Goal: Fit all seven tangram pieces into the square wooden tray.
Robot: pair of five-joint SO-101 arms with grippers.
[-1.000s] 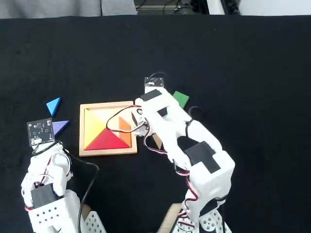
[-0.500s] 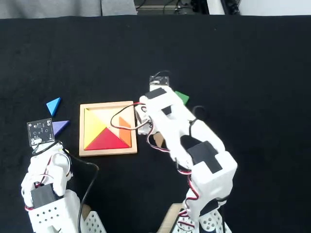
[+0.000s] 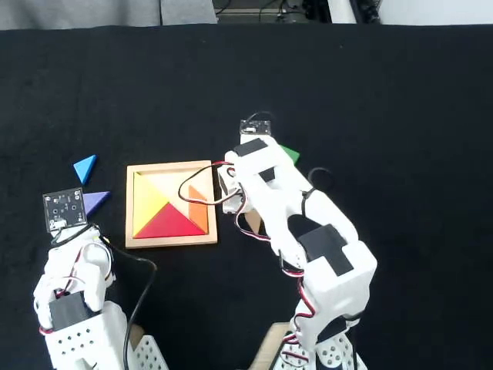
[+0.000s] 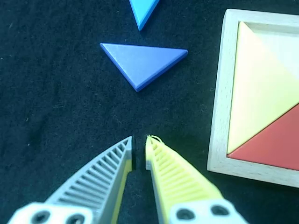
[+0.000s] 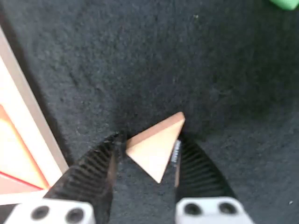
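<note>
The right gripper (image 5: pixel 149 137) is closed on a small pale triangle (image 5: pixel 154 149). Its two black fingers (image 5: pixel 100 163) press the piece from either side, with one corner pointing back toward the wrist and the long edge facing away. The pictures do not show whether the piece is resting on the black cloth (image 5: pixel 140 56) or held just above it. It sits just beside the outer rim of the tray (image 5: pixel 28 107), not over it, and a green piece (image 5: pixel 287 3) lies farther off on the cloth.

From above, the right arm (image 3: pixel 285 208) reaches to the right edge of the tray (image 3: pixel 171 164) and covers its own gripper, with the green piece (image 3: pixel 289 154) just past it. Inside the tray lie a yellow triangle (image 3: pixel 150 202), a red triangle (image 3: pixel 168 224) and an orange piece (image 3: pixel 199 216), touching one another.

The left gripper (image 4: pixel 139 139) holds nothing, and its grey and yellow fingers are drawn together with only a thin slit between the tips. It is over bare cloth, with a dark blue triangle (image 4: pixel 142 60) near its tips but apart from them. A light blue triangle (image 4: pixel 144 10) lies beyond that, and the tray's corner (image 4: pixel 219 93) is off to one side. From above, both blue pieces (image 3: pixel 85 166) (image 3: pixel 97 202) lie on the cloth to the left of the tray, near the left arm (image 3: pixel 73 285)
</note>
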